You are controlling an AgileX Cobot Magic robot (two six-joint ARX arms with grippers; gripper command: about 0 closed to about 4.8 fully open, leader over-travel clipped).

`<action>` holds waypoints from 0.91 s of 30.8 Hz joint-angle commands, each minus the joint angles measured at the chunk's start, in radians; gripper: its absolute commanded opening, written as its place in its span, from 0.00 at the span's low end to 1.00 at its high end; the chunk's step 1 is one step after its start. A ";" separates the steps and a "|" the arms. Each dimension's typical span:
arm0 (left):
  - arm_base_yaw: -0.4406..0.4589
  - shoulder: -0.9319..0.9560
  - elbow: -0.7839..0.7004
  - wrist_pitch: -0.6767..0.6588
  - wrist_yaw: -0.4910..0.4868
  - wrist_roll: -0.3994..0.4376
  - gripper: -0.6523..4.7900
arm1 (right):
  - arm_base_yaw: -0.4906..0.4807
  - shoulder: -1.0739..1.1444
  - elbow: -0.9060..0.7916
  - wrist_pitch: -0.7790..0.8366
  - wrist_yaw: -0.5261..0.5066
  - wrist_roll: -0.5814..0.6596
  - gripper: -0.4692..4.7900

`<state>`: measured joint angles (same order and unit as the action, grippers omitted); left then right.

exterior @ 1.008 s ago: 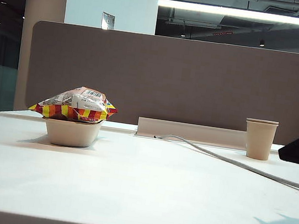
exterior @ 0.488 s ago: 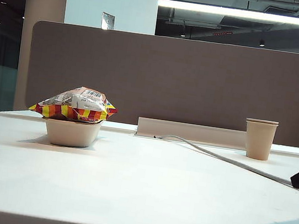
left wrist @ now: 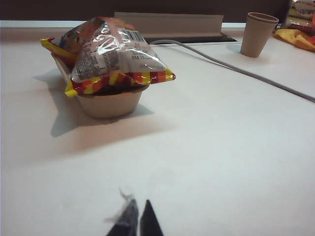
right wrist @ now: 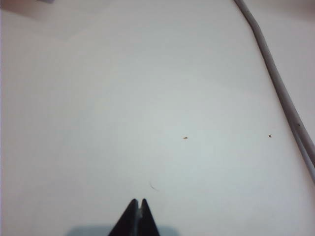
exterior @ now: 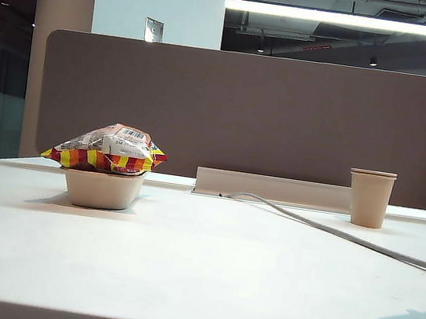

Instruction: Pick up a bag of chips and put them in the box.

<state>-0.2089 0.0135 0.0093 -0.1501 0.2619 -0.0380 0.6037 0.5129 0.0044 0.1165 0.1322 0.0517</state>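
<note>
Left gripper [left wrist: 136, 219]: black fingertips pressed together, nothing between them, hanging above bare white table [left wrist: 206, 157] well short of the box; a wisp of pale fluff clings to one tip. Right gripper [right wrist: 138, 216]: fingertips likewise pinched closed and empty, over open tabletop with a grey cable [right wrist: 280, 88] running past on one side; in the exterior view only a dark sliver of that arm shows at the right edge. Bag of chips [exterior: 107, 149]: puffy, glossy, silvery-white printed panel with barcode uppermost, red, orange and yellow striped edges; lying across the top of the box [exterior: 103, 189], overhanging its rim on both sides, slightly tilted. Box: shallow beige pulp tray, tapered sides, standing on the left part of the table, touched by neither gripper. Paper cup [exterior: 370, 197]: beige, upright, on the right rear of the table, well apart from the box. Cable: lies across the table from the white trough [exterior: 272, 188] at the back toward the right edge. Partition [exterior: 259, 110]: grey-brown panel behind the table.
</note>
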 commanded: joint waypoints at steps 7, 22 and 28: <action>0.000 0.000 0.000 -0.009 0.004 0.005 0.15 | 0.001 -0.002 -0.001 0.022 0.001 0.134 0.14; 0.000 0.000 0.000 -0.007 0.003 0.003 0.15 | 0.000 -0.034 -0.001 0.020 0.001 0.134 0.14; 0.000 0.000 0.000 -0.008 0.004 0.004 0.15 | -0.004 -0.153 -0.001 0.015 0.000 0.134 0.14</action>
<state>-0.2089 0.0135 0.0093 -0.1501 0.2611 -0.0380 0.6029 0.3740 0.0044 0.1146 0.1314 0.1833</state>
